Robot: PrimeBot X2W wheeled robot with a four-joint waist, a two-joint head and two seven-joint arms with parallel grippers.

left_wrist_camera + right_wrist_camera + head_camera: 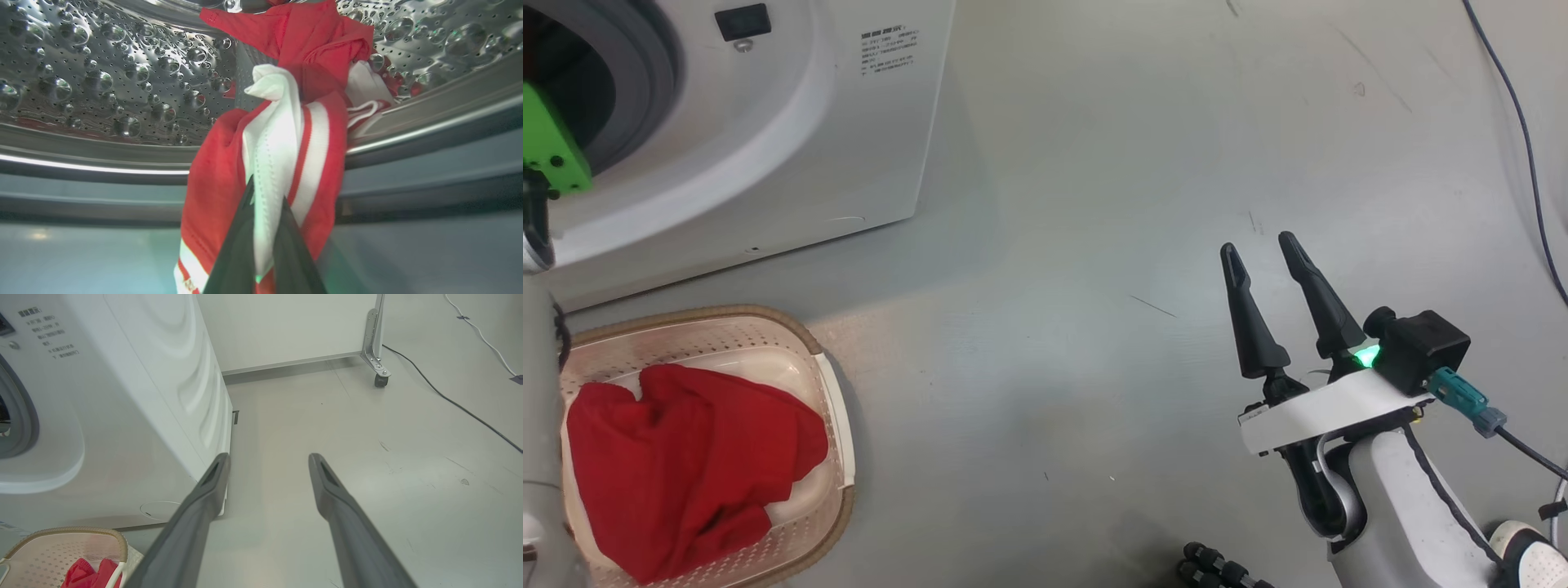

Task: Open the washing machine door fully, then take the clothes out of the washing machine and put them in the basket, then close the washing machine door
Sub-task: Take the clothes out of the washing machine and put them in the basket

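Inside the washing machine's [833, 122] dimpled steel drum [122, 81], my left gripper [265, 192] is shut on a red garment with white panels and stripes [278, 134]. The garment hangs over the drum's lip, and more red cloth lies behind it. The cream basket [835, 441] stands on the floor in front of the machine with a red garment [686, 465] in it. Over bare floor to the right, my right gripper [1263, 245] stands open with nothing between its fingers. The washing machine door is out of view.
A dark cable [1527, 163] runs along the floor at the far right. In the right wrist view a white panel on a castor wheel [378, 373] stands behind the machine [122, 416], with another cable [449, 402] beside it. The basket's rim [81, 532] shows low left there.
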